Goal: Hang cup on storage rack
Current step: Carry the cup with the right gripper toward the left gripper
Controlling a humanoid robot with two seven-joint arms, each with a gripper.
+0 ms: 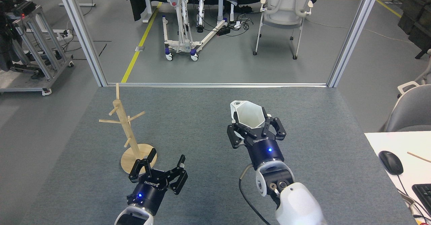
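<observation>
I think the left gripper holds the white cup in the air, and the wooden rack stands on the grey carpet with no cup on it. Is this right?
Not quite. The head view shows the right gripper holding the white cup, not the left one. The left gripper is open and holds nothing. The rest is right: the wooden rack stands on the grey carpet with no cup on its pegs.

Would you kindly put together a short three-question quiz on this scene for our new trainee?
1. True or false: the left pincer holds the cup.
2. Which lies nearer the storage rack? A) left pincer B) right pincer C) computer mouse
3. Fill in: the rack's round base stands on the grey ____.

Key:
1. False; the right pincer grips the cup, and the left is open and empty.
2. A
3. carpet
</observation>
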